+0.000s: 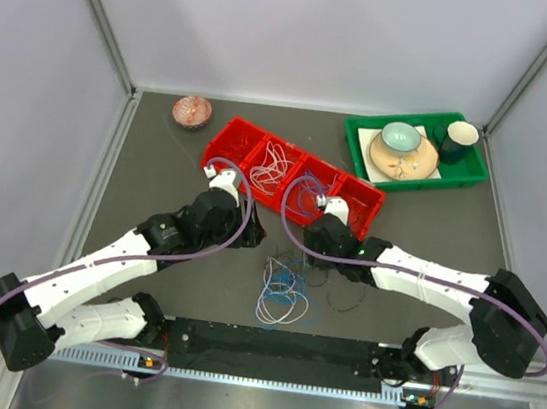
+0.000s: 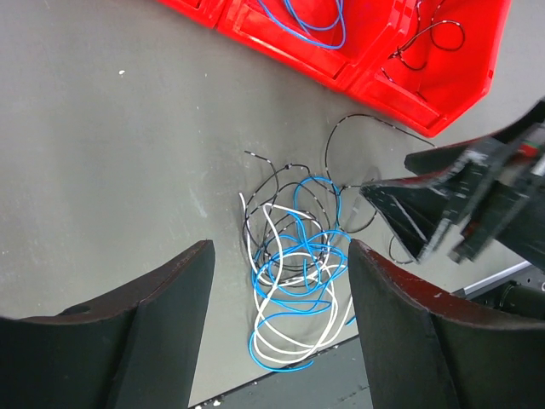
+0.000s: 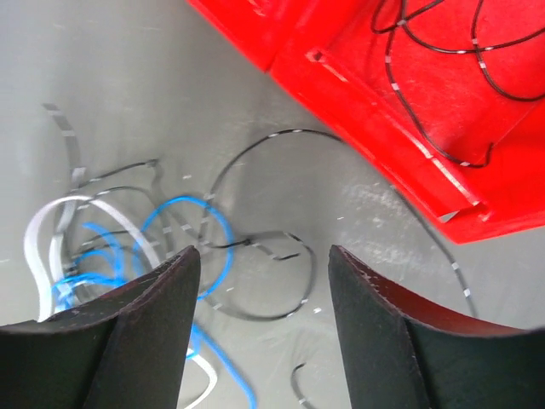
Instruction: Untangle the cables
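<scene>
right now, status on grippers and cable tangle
Left gripper open, empty. Right gripper open, empty. Cable tangle, blue, white, black, ahead of both. Red tray alongside, not blocking.

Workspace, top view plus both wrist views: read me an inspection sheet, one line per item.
Surface: dark grey table.
Job's things: cables in blue, white and black tangled on the table near the arms; others lie in the red tray compartments.
Clutter: green tray holding a bowl and a cup; patterned bowl.
End effectors: left end effector and right end effector open, above the loose cables, holding nothing.
Cables: purple hoses loop along the arms.
Surroundings: pale walls on three sides.
</scene>
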### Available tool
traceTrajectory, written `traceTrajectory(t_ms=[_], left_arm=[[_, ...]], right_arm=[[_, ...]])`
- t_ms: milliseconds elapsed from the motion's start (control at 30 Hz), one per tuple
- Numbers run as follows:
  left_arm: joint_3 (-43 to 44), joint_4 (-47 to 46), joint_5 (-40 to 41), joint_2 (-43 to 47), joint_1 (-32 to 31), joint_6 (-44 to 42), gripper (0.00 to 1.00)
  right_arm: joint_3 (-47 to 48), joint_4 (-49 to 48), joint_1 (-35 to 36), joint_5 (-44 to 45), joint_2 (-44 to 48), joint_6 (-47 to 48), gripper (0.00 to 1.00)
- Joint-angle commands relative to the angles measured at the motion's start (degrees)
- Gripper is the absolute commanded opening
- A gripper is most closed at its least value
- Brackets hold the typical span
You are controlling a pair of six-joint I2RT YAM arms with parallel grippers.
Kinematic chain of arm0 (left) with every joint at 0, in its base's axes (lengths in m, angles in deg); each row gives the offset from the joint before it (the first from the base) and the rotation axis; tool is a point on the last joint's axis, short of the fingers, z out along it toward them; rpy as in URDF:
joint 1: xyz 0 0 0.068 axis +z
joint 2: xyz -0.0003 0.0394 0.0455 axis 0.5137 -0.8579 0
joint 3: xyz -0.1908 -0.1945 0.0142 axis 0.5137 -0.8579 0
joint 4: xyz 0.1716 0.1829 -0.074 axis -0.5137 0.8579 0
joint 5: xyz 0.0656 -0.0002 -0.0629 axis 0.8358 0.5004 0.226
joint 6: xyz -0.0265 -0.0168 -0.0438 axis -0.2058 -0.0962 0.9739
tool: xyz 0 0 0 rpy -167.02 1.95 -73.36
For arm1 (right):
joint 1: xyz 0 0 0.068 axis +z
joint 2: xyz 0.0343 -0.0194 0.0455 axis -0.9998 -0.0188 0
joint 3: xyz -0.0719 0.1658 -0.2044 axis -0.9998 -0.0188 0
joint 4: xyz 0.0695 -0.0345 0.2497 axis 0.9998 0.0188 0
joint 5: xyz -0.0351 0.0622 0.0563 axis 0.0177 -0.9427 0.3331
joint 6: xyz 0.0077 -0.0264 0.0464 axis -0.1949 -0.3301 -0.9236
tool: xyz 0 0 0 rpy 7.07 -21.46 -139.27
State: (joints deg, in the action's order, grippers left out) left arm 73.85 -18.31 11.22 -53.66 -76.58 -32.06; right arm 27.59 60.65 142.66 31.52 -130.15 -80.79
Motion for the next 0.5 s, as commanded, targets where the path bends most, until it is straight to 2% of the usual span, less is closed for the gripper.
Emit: traceTrajectory(t_ms=[0,167,300,467], left_arm=[[-0.78,-2.77,-0.13,0.68,0.14,0.7,0.69],[-2.79,-0.75,-1.45,-2.56,0.23,2.72,0.7],[-4.46,-0.12,-3.73,-4.16,0.23,4.22,0.69],[-7.81,-3.2,-4.88,-2.66,0.23,5.54,0.7]], right_arm=[[0.78,-1.95,2.07,-1.55,3.74,-2.43,0.59],[1.3,-2.74,3.57,-4.54,2.43,-4.45,0.59],[1.57,-5.02,3.74,-6.82,-0.29,-6.56,0.63],[2.45,-6.69,3.66,-4.46,-5.12,-8.14,0.58]])
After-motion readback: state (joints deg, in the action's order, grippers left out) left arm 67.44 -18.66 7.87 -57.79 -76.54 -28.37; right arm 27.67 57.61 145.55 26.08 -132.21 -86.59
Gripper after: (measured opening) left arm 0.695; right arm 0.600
